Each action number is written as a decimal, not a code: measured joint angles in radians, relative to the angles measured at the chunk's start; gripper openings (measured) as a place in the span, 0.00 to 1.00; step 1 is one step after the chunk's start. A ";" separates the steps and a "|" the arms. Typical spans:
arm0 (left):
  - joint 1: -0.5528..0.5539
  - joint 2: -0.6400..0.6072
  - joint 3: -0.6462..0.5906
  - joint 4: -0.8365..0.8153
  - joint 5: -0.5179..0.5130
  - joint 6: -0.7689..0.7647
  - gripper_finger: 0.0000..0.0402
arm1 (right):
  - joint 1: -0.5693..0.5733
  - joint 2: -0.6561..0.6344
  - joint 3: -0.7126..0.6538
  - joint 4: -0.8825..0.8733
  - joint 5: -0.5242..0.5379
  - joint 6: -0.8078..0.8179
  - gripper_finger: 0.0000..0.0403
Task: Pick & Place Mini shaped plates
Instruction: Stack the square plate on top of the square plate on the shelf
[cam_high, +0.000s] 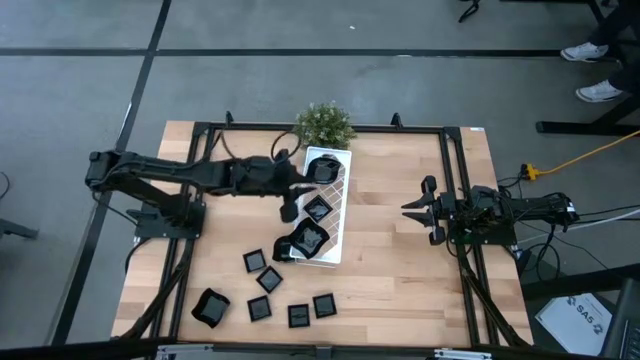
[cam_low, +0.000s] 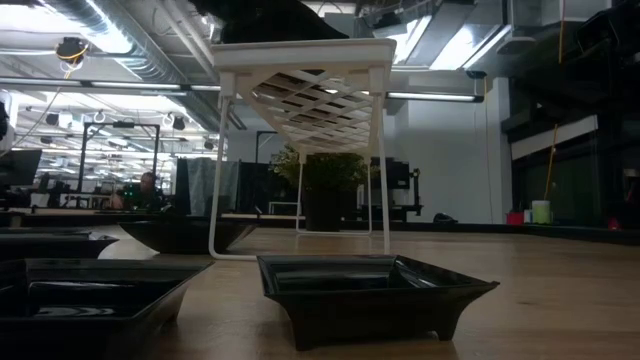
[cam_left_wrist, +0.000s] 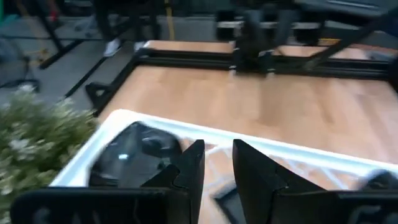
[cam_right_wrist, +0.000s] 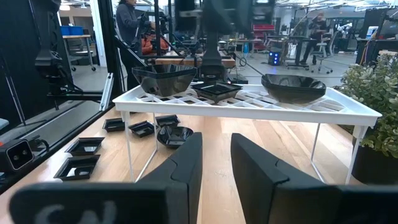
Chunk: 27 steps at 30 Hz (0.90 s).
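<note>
Black mini plates (cam_high: 270, 280) on wood, left hand (cam_left_wrist: 217, 163) parted above tray (cam_high: 338, 215), empty.

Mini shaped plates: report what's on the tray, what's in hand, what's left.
Done: three black plates sit on the white tray. In hand: nothing; the left gripper hovers over the tray with its fingers apart and empty, while the right gripper waits beside the tray, empty. Left: loose plates on the table.

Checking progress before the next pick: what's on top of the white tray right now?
Three black dishes sit on the white tray: a round dish nearest the plant, a flat square dish mid-tray, and a deeper dish at the far end. The left arm hides part of the tray from above.
</note>
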 joint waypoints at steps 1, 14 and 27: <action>-0.021 -0.012 0.000 -0.014 0.002 0.000 0.19 | 0.000 0.000 0.000 0.000 0.000 0.000 0.21; -0.346 -0.053 0.001 -0.267 0.076 -0.175 0.20 | 0.000 0.000 0.000 0.000 0.000 0.000 0.21; -0.589 -0.053 0.001 -0.313 0.050 -0.379 0.18 | 0.000 0.000 0.000 0.000 0.000 0.000 0.21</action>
